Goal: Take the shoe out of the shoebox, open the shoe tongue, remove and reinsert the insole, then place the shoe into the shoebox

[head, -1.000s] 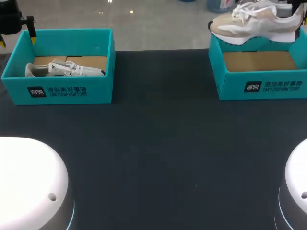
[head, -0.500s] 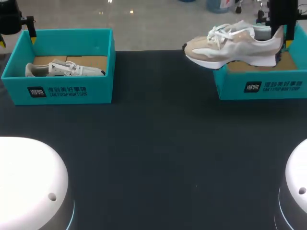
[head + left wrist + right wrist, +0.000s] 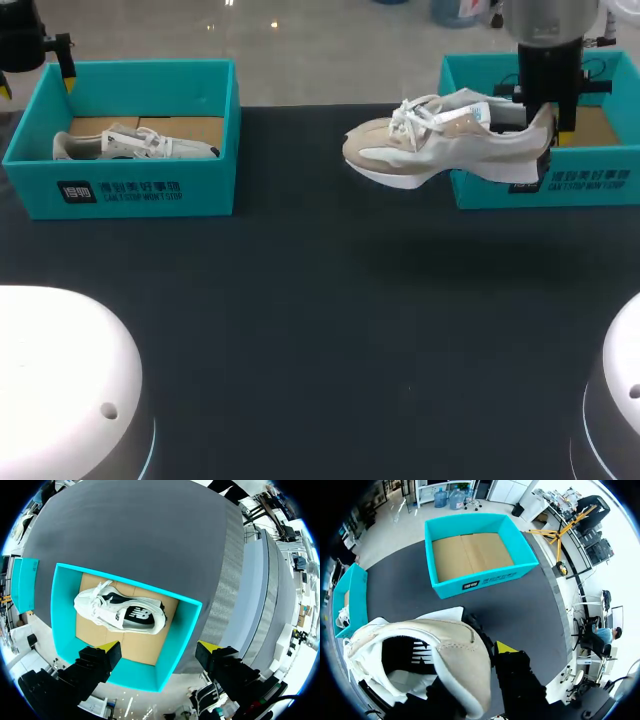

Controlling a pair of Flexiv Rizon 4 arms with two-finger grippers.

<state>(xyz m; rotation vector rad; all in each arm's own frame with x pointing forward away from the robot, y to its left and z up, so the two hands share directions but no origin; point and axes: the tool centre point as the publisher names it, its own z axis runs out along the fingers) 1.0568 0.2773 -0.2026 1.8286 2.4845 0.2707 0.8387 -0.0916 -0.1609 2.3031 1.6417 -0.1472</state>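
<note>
Because the right claw [image 3: 546,128] pinches only the heel of the shoe [image 3: 440,150], held aloft outside its box [image 3: 590,182] above the bench [image 3: 320,320], the toe may sag and slip free; the left claw [image 3: 159,649] gapes empty.

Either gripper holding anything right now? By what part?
Right gripper holds the beige shoe aloft by its heel collar. Left gripper is open, holding nothing, above the left shoebox.

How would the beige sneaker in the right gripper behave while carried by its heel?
Probably light and stiff-soled: the beige sneaker hangs level, held only at its heel by the right gripper. Its loose laces likely flop and could snag.
</note>
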